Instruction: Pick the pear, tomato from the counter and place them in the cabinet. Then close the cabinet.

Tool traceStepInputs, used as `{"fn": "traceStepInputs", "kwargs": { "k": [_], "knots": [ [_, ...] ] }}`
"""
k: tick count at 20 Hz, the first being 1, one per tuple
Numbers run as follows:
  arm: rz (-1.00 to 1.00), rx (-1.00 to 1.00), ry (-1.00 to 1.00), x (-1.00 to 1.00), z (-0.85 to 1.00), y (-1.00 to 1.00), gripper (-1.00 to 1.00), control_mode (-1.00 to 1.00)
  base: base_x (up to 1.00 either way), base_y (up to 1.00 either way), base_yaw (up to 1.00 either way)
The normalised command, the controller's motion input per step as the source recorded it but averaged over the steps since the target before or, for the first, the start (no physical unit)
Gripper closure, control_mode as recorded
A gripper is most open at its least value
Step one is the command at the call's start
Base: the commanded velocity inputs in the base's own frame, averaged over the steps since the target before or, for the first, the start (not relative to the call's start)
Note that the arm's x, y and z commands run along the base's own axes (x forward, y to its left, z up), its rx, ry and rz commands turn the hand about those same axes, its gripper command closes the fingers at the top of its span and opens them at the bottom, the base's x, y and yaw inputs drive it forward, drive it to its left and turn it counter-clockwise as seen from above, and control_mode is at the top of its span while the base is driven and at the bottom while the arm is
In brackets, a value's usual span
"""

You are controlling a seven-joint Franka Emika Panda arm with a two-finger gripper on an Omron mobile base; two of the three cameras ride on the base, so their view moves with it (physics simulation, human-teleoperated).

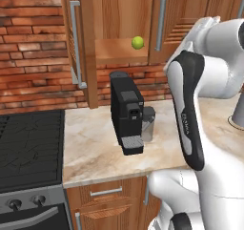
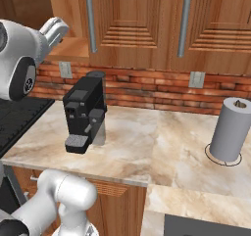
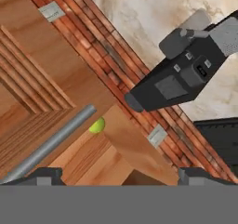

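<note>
Brick-walled kitchen w/ beige marbled stone bench [image 1: 95, 143]. Small yellow-green pear [image 1: 137, 43] sits on the wooden shelf of the brown wall cabinet [image 1: 119, 52], door open, so first fruit looks done. End effector [image 3: 120, 174] spread wide, holding nothing, near the shelf. Red tomato can't be made out; still to fetch, then shut door. Black coffee machine [image 1: 126, 112] on bench

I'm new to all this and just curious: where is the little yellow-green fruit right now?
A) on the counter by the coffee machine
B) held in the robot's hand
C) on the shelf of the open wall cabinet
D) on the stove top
C: the pear sits on the wooden shelf of the open cabinet, above the coffee machine.
</note>
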Motion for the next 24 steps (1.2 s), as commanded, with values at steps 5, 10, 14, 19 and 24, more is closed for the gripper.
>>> {"fn": "traceStepInputs", "kwargs": {
  "k": [5,10,14,19,24],
  "knots": [
    [0.0,-0.03,0.06,-0.68,0.04,0.73,-1.0,-1.0,0.0,0.0,0.0],
    [0.0,-0.12,-0.06,-0.56,-0.12,0.82,-1.0,-1.0,0.0,0.0,0.0],
    [0.0,-0.23,-0.25,-0.41,-0.22,0.88,-1.0,-1.0,0.0,0.0,0.0],
    [0.0,-0.22,-0.28,-0.17,0.0,0.78,-1.0,-1.0,0.0,0.0,0.0],
    [0.0,-0.2,-0.28,0.0,0.0,0.63,-1.0,-1.0,0.0,0.0,0.0]
  ]
}}
